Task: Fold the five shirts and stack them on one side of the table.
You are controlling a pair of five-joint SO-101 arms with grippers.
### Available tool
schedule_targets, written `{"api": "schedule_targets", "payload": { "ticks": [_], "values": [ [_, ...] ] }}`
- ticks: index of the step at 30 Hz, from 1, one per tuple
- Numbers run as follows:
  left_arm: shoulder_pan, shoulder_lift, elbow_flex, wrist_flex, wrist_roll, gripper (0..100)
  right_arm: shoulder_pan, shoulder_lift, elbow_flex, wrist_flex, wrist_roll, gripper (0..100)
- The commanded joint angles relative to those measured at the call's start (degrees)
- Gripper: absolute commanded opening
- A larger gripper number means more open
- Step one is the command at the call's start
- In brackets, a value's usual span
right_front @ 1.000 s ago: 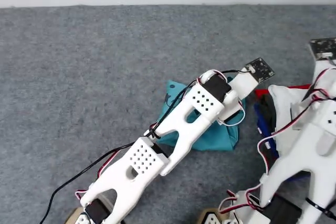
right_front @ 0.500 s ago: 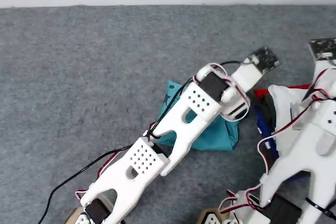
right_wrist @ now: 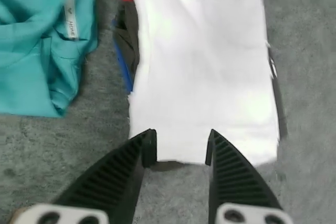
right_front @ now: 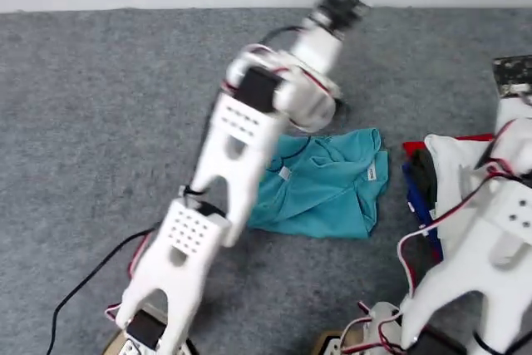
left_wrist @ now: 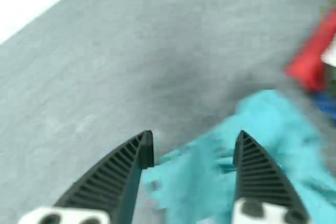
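A crumpled teal shirt (right_front: 326, 180) lies on the grey table, right of centre. My left gripper (left_wrist: 191, 145) hangs open above its far edge, nothing between the fingers; the teal shirt (left_wrist: 273, 129) shows below them. At the table's right side stands a stack of folded shirts with a white shirt (right_front: 453, 170) on top and red (right_front: 414, 148), dark and blue (right_front: 416, 199) layers under it. My right gripper (right_wrist: 178, 142) is part open well above the near edge of the white shirt (right_wrist: 202, 66), holding nothing. The teal shirt (right_wrist: 37, 51) lies beside the stack.
Grey felt-like cloth (right_front: 108, 122) covers the table, with wide free room on the left half and along the back. A white wall borders the far edge. The right arm (right_front: 490, 239) stands over the near right corner.
The left arm has lifted and swung toward the back and left, off the right part of the teal shirt, which now lies uncovered. The right arm has barely moved.
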Motion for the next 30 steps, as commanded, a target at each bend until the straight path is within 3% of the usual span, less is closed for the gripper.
{"api": "schedule_targets", "payload": {
  "ticks": [1,6,13,30],
  "values": [
    [-6.4,-3.1,5.9,1.2,0.5,25,-10.8,-0.3,-0.3,1.5,-1.1,16.8],
    [-7.4,-0.8,16.0,1.0,0.5,25,-24.4,8.0,-0.3,-9.5,-11.3,16.8],
    [-7.4,6.3,17.2,1.0,0.5,25,-33.6,22.7,-0.7,-23.3,-14.2,16.8],
    [-8.5,9.8,17.2,-0.7,0.5,25,-39.7,50.2,-16.4,-24.0,-14.6,16.8]
  ]
}}
